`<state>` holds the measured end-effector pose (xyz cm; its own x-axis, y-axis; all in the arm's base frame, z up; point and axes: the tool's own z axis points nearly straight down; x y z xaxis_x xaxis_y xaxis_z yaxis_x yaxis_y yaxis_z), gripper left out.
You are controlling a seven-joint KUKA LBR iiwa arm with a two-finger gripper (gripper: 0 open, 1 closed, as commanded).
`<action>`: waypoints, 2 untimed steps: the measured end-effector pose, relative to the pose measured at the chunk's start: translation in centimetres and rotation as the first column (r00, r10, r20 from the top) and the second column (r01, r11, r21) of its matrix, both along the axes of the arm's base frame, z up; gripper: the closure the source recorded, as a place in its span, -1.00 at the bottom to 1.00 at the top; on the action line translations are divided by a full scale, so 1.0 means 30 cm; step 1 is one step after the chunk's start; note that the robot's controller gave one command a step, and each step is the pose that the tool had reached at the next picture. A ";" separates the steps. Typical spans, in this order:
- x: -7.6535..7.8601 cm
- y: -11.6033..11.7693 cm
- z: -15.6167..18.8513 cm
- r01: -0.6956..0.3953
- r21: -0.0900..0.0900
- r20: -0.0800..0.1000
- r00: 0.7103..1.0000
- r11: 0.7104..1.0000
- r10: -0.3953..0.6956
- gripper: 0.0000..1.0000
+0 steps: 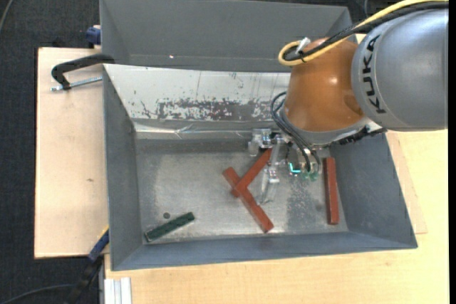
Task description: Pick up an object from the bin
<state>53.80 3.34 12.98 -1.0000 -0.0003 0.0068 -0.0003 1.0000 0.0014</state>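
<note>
Gripper hung low over two crossed red-brown flat sticks mid-floor of the grey metal bin — claw state could not be told. Both sticks seemingly lay unlifted — grasp and raise remained.

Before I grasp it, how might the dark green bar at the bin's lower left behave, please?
The dark green bar looks straight, so probably stiff. It is slim, so likely light. Lying flat on the smooth bin floor, it may slide if nudged.
</note>
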 end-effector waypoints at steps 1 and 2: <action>0.151 -0.123 -0.202 -0.326 -0.003 0.011 0.945 0.945 0.326 -1.00; 0.153 -0.118 -0.196 -0.326 -0.001 0.013 0.945 0.945 0.326 1.00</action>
<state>58.40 -0.20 7.10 -0.9453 -0.3260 -0.0062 -0.3260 0.9454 0.0000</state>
